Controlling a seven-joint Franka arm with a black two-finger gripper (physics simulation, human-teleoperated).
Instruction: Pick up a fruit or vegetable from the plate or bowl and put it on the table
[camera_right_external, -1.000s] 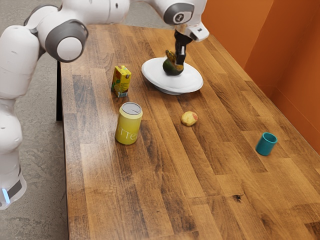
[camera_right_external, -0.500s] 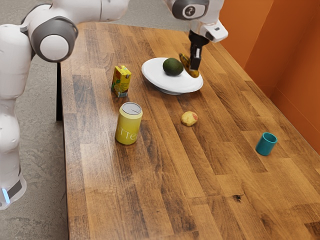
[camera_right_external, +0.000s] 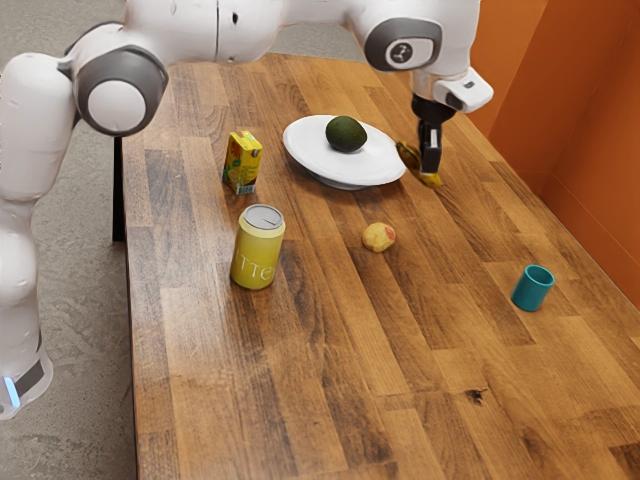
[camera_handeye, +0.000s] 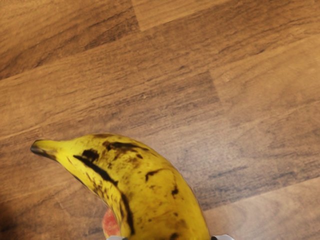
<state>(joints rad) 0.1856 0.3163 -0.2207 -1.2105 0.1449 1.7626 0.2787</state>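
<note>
I had the banana (camera_right_external: 432, 180) clenched in my gripper (camera_right_external: 430, 166), off the plate (camera_right_external: 372, 166) and just beside it, low by the table (camera_right_external: 330, 350). I judged the carrying part nearly done and the setting down in hand. Whether the fruit already touched the wood, I could not tell. The next move called for easing down until it bore on the table, then letting go gently and rising straight up, so that it would not roll or drag.

Half a second earlier I had it over the plate's rim; by now I had taken it past the edge and lower. The avocado (camera_right_external: 346, 134) had stayed on the plate.
</note>
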